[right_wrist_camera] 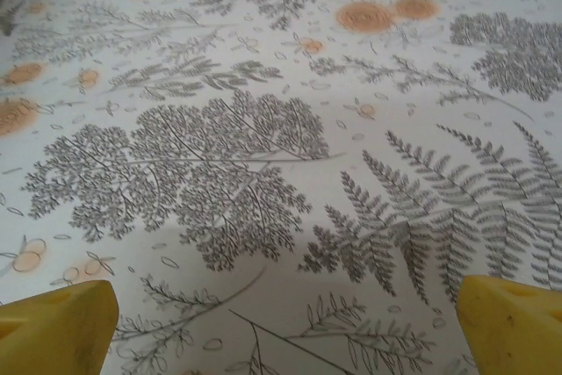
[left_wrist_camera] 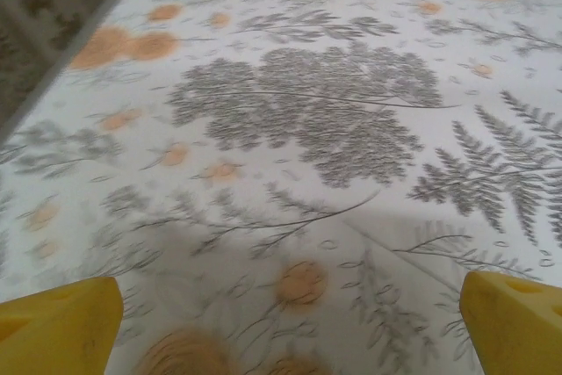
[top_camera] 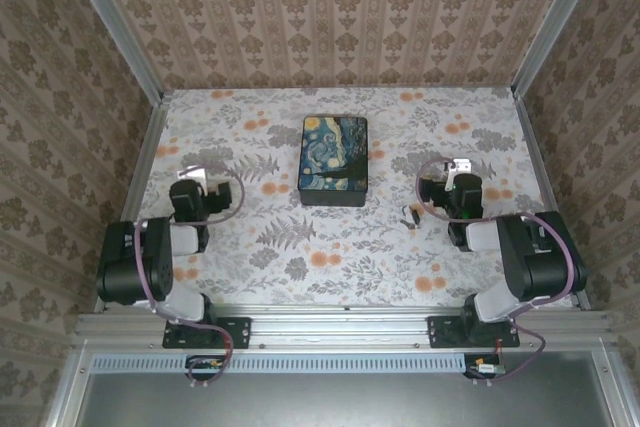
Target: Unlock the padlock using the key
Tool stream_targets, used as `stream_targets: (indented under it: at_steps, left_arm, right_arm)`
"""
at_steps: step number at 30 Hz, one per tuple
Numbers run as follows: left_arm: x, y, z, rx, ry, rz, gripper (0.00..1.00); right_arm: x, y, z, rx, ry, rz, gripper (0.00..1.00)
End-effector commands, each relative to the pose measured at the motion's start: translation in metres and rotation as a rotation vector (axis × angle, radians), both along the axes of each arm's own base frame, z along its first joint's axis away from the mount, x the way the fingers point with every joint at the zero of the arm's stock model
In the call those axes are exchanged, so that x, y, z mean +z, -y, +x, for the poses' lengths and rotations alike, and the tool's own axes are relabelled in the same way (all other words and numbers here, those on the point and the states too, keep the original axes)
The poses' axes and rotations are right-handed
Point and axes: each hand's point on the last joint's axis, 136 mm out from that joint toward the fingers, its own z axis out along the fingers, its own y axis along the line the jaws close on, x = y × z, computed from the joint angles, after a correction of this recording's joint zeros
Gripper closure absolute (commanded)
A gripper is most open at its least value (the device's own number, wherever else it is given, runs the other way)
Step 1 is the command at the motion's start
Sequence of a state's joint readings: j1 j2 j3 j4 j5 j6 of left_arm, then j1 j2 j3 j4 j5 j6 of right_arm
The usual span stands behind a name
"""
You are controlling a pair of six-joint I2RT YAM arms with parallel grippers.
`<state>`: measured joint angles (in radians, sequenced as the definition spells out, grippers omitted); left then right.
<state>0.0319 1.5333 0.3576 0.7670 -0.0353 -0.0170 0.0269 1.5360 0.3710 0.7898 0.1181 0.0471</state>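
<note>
The tiny padlock (top_camera: 410, 215) lies on the flower-print table, right of and a little nearer than the black box. It shows a speck of brass with dark bits against it; the key cannot be told apart at this size. My right arm (top_camera: 462, 195) sits just right of the padlock, and my left arm (top_camera: 195, 197) is far to its left. My left gripper (left_wrist_camera: 285, 340) is open, its yellow fingers (left_wrist_camera: 57, 322) wide apart over bare patterned table. My right gripper (right_wrist_camera: 283, 331) is open too, its yellow fingers (right_wrist_camera: 514, 322) holding nothing.
A black box with a blue-and-yellow swirl lid (top_camera: 334, 159) stands shut at the table's middle. Patterned walls (top_camera: 60, 127) close in the left, back and right sides. A metal rail (top_camera: 340, 322) runs along the near edge.
</note>
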Motion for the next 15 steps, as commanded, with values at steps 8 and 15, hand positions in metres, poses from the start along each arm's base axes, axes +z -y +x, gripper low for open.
stream_targets:
  at_steps: [8,15]
  left_arm:
    - [0.036,0.0253,0.0239,-0.115,0.131,0.058,0.0]
    - [0.0364,0.0254,0.0239,-0.118,0.134,0.056,0.0]
  right_arm:
    - [0.0309,-0.0003,0.0164,0.0,0.11,-0.004,0.0]
    - [0.0314,-0.0003,0.0168,0.0,0.112,-0.004,0.0]
